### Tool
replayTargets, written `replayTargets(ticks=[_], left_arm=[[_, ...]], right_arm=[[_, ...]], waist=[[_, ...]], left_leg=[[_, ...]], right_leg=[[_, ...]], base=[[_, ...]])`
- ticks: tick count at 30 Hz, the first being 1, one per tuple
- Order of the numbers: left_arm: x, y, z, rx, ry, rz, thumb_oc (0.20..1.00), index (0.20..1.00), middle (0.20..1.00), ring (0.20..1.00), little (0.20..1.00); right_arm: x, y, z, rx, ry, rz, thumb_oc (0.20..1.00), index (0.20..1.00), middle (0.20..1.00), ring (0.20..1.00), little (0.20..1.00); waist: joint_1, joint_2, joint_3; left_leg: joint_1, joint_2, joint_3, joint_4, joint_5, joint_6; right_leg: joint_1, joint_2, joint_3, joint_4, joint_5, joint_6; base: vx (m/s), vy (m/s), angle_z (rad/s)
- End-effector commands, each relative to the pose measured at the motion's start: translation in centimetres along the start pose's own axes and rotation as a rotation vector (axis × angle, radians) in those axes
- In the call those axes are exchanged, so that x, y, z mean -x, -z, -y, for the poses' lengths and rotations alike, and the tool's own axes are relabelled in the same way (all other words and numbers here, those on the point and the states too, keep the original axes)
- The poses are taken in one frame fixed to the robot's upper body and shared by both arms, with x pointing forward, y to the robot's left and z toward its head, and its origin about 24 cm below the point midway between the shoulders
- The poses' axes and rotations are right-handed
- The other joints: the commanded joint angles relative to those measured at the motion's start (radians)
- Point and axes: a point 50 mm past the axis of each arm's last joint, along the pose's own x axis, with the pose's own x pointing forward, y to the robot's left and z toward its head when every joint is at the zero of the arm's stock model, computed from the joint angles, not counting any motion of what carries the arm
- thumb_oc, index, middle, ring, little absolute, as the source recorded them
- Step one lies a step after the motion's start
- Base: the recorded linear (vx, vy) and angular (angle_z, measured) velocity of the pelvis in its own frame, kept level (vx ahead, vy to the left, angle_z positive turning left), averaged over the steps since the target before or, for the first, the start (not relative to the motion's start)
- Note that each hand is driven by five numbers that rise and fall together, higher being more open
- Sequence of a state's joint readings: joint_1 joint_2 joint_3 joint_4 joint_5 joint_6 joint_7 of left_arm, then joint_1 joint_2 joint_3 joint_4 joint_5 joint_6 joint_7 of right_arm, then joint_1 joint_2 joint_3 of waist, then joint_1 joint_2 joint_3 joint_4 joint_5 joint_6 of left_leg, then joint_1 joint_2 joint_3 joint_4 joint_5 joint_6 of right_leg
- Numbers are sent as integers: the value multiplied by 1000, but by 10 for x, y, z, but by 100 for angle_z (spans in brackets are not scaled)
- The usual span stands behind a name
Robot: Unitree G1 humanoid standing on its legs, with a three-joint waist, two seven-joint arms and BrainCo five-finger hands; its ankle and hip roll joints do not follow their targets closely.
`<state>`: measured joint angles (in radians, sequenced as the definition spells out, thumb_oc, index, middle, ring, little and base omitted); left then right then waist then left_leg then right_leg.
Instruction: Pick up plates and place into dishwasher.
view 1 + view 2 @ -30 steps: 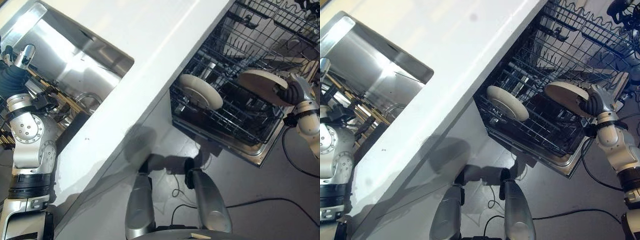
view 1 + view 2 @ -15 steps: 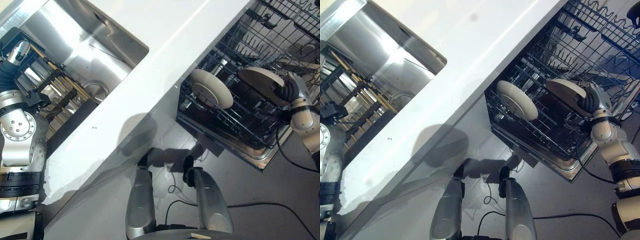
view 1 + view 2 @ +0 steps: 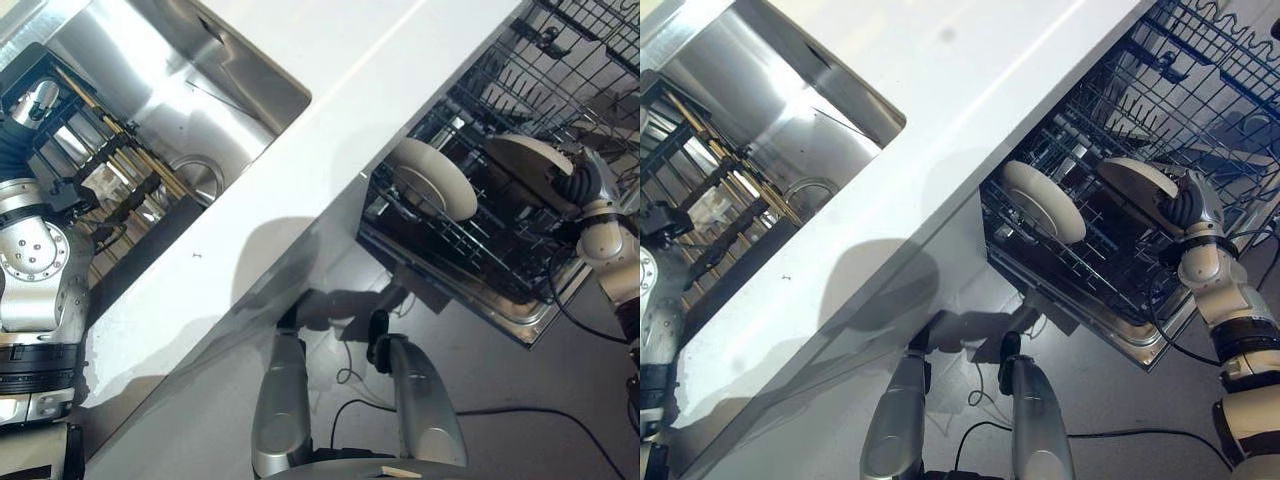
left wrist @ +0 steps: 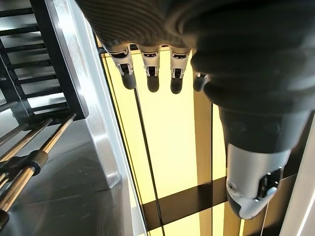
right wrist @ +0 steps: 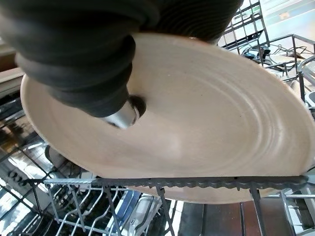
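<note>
right eye view: 2 plates; r robot hand [image 3: 1185, 205] grips one plate [image 3: 1132, 180], other plate [image 3: 1042, 200] racked.

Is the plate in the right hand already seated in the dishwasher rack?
Not yet. The right hand grips the plate over the lower rack, beside a plate already standing there.

White counter [image 3: 300, 160], steel sink [image 3: 190, 90], grey floor [image 3: 520, 390].

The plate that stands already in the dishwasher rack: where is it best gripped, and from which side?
Probably by its upper rim, coming from above: the standing plate sits on edge between the tines of the rack, so its lower edge is caged by wire while its top is free.
</note>
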<state>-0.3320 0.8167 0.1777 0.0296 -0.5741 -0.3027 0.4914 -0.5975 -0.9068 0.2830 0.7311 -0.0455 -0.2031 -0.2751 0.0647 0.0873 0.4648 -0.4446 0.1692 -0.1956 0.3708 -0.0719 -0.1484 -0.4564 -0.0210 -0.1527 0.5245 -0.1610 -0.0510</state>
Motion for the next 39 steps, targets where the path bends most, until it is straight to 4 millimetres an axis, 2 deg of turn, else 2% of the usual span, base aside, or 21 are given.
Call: replayTargets(ticks=[1, 14, 19, 21, 24, 29, 34, 39], left_arm=[[4, -4, 8, 116, -19, 46, 1000, 1000, 1000, 1000, 1000], [26, 17, -6, 174, -62, -52, 1000, 1000, 1000, 1000, 1000], [48, 32, -19, 175, -82, -120, 1000, 1000, 1000, 1000, 1000], [57, 36, -26, 172, -86, -145, 1000, 1000, 1000, 1000, 1000], [62, 39, -27, 162, -68, -164, 1000, 1000, 1000, 1000, 1000], [69, 45, -30, 157, -68, -207, 1000, 1000, 1000, 1000, 1000], [80, 54, -30, 152, -68, -241, 1000, 1000, 1000, 1000, 1000], [87, 58, -25, 162, -84, -261, 1000, 1000, 1000, 1000, 1000]], right_arm=[[2, -7, -8, -81, 6, 25, 1000, 1000, 1000, 1000, 1000], [15, 1, 11, -204, 163, 5, 1000, 1000, 1000, 1000, 1000], [31, 11, 6, -243, 176, -29, 1000, 1000, 1000, 1000, 1000], [44, 23, 6, -263, 195, -62, 1000, 1000, 1000, 1000, 1000], [53, 31, 7, -267, 209, -85, 1000, 1000, 1000, 1000, 1000], [60, 30, 16, -356, 321, -86, 1000, 1000, 1000, 1000, 1000], [72, 27, 16, -483, 398, -85, 1000, 1000, 1000, 1000, 1000], [74, 25, 13, -578, 423, -92, 1000, 1000, 1000, 1000, 1000]], waist=[[-19, 17, 7], [-56, 5, -74], [-69, -2, -116], [-80, -4, -146], [-85, -6, -175], [-98, -8, -207], [-119, 4, -221], [-137, 28, -202]], left_leg=[[-29, 49, 25, -81, 148, 20], [65, 39, 77, -121, 121, 22], [118, 32, 103, -140, 107, 21], [151, 27, 118, -153, 98, 22], [187, 23, 132, -172, 90, 22], [234, 14, 152, -192, 74, 18], [256, 1, 166, -187, 53, 18], [243, -12, 173, -145, 32, 17]], right_leg=[[28, -10, 58, -51, 1, 64], [116, -53, 90, -164, 38, 85], [167, -78, 100, -214, 51, 96], [200, -89, 105, -245, 56, 102], [237, -102, 110, -282, 65, 111], [283, -122, 117, -333, 82, 131], [298, -137, 138, -352, 91, 144], [278, -153, 164, -344, 98, 149]], base=[[0, 0, 0], [20, 58, 0], [69, 84, -7], [113, 112, -3], [90, 67, -12], [64, 61, -4], [48, 97, -10], [-16, 134, -10]])
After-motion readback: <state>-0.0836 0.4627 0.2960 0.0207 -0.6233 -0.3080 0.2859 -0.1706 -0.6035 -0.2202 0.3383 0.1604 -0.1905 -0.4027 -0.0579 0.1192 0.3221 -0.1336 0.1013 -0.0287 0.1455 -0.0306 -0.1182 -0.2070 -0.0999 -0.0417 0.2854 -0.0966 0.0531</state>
